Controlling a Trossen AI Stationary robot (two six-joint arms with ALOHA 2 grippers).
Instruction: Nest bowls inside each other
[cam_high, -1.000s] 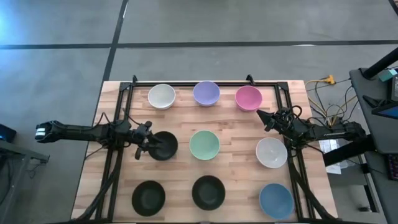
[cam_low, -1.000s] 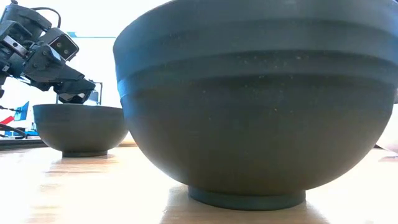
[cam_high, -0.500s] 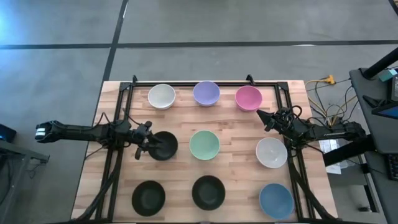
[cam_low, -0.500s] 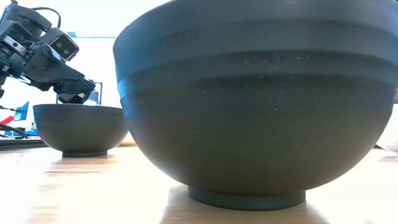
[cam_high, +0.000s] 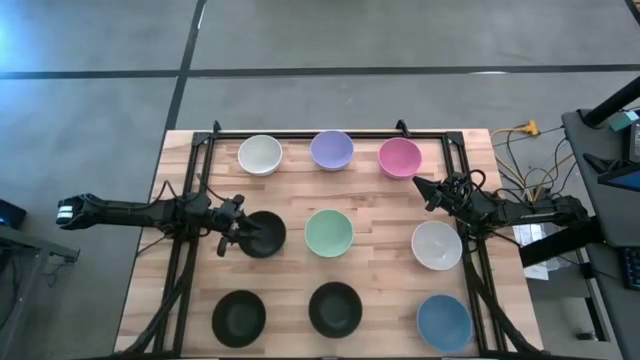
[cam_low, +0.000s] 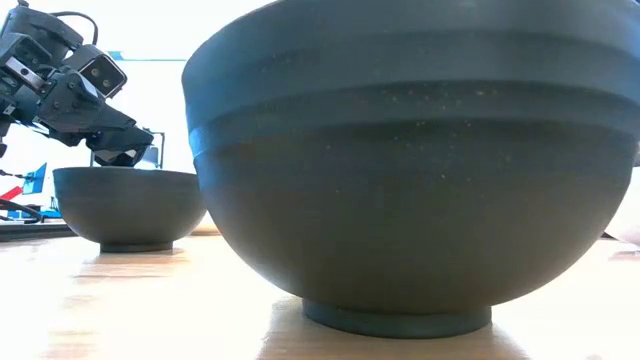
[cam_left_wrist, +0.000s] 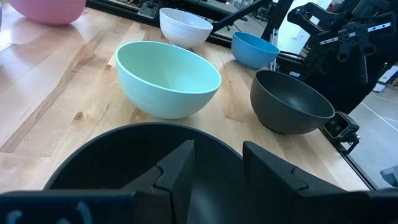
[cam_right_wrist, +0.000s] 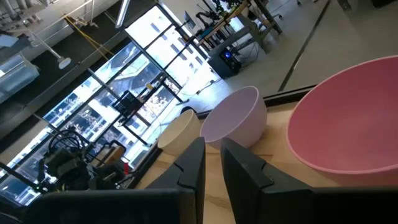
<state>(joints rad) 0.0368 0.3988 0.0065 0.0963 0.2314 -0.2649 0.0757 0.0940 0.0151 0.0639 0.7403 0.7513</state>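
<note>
Nine bowls stand on their feet in three rows on the wooden table (cam_high: 380, 270): cream (cam_high: 260, 155), lavender (cam_high: 332, 150) and pink (cam_high: 400, 157) at the far side; black (cam_high: 266, 234), mint (cam_high: 329, 233) and white (cam_high: 437, 245) in the middle; black (cam_high: 239, 318), black (cam_high: 335, 308) and blue (cam_high: 443, 323) at the near side. My left gripper (cam_high: 240, 236) stands open just above the left rim of the middle-row black bowl (cam_left_wrist: 112, 155), slanting down; the low view shows its fingers (cam_low: 122, 152) a little over that bowl (cam_low: 130, 205). My right gripper (cam_high: 424, 190) hangs level beside the pink bowl (cam_right_wrist: 348, 118), fingers nearly together, holding nothing.
A black metal frame (cam_high: 190, 200) runs along the table's left, far and right sides. Cables (cam_high: 530, 180) and equipment lie beyond the right edge. Bare wood shows in the gaps between the bowls. In the low view the near middle black bowl (cam_low: 410, 170) hides most of the table.
</note>
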